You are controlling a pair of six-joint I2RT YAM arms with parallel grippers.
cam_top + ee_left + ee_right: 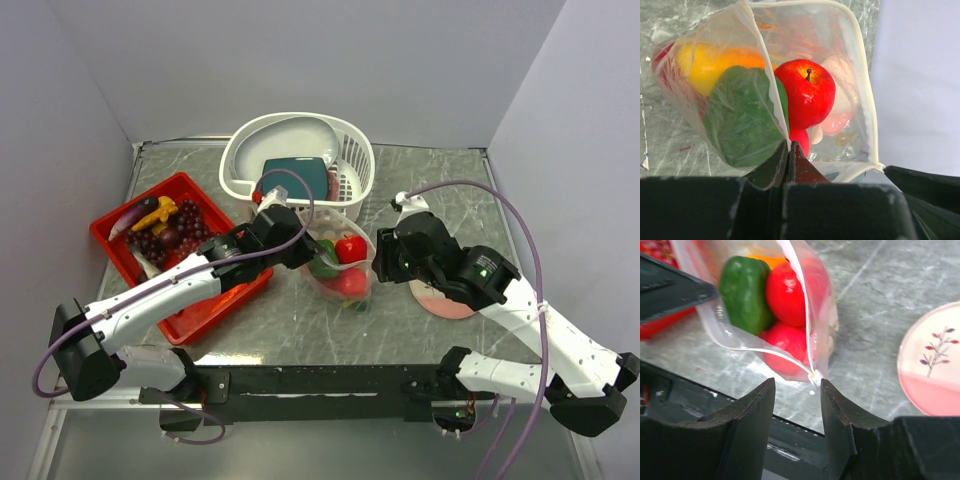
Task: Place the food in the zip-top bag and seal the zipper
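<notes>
Clear bag (850,65), wrist views, left end effector (788,152) clamping it, right end effector (797,386) open

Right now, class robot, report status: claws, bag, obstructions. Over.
Left claw shut on zip-top bag rim. Right claw open at zipper corner. Pepper and red fruit bagged, zipper unsealed. No obstruction seen.

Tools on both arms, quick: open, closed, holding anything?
Left tool: closed, pinching the zip-top bag at its rim.
Right tool: open, holding nothing; bag corner just ahead.
</notes>
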